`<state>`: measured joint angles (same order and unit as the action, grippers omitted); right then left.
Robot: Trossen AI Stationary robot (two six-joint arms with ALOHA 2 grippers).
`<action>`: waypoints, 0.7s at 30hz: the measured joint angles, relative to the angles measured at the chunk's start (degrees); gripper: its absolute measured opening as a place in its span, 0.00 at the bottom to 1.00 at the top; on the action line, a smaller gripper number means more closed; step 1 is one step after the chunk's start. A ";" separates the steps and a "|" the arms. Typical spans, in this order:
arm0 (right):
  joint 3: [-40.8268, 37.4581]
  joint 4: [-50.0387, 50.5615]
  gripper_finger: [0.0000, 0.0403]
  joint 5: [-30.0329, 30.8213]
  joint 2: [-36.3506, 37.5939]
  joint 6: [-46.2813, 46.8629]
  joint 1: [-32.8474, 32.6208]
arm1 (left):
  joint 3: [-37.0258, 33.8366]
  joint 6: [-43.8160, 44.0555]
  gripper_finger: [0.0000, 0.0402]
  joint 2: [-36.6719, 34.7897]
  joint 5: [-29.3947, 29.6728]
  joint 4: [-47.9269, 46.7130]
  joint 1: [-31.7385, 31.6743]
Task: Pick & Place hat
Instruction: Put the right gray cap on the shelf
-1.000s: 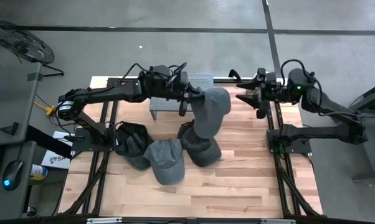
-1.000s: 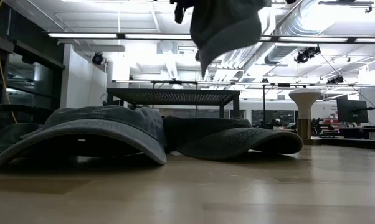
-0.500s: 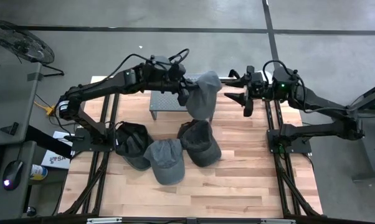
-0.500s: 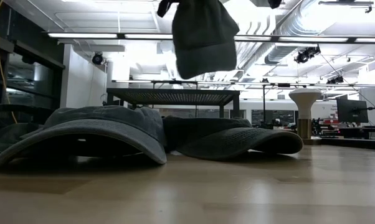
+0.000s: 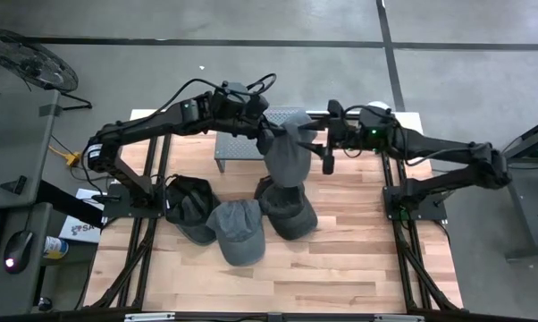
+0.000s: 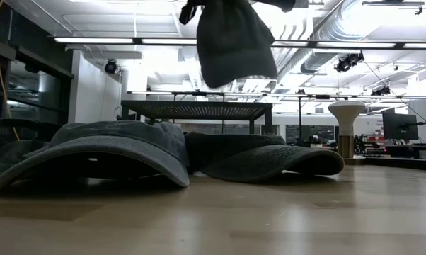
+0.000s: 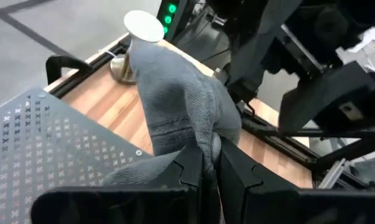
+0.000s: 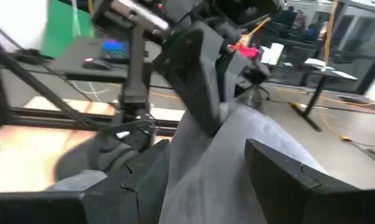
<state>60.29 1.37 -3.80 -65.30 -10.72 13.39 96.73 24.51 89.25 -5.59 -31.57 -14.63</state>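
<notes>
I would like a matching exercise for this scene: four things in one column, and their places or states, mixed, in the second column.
1. grey hat
2. left hand
3. right hand
4. metal rack

a. open, fingers on either side of the hat
b. standing at the table's far edge
c. hanging in the air
d. shut on the hat

Pairs: 1-c, 2-d, 3-a, 4-b
</notes>
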 joint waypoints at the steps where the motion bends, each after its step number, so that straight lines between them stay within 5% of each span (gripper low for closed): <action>1: 0.00 -0.39 0.50 0.57 -0.25 -0.25 -0.20 | -0.03 -0.02 0.05 0.12 -0.02 -0.75 0.00; 10: 3.08 0.66 0.50 3.73 -1.58 -4.61 -0.37 | -0.11 -0.09 0.05 0.80 -0.31 -1.56 0.00; 21: 31.17 36.85 0.50 0.87 -14.47 -7.92 -0.26 | -0.11 -0.22 0.05 0.79 -0.32 -1.58 0.00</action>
<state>91.46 38.22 -2.94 -79.77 -18.64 13.13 96.62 24.29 90.04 -5.91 -33.15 -14.63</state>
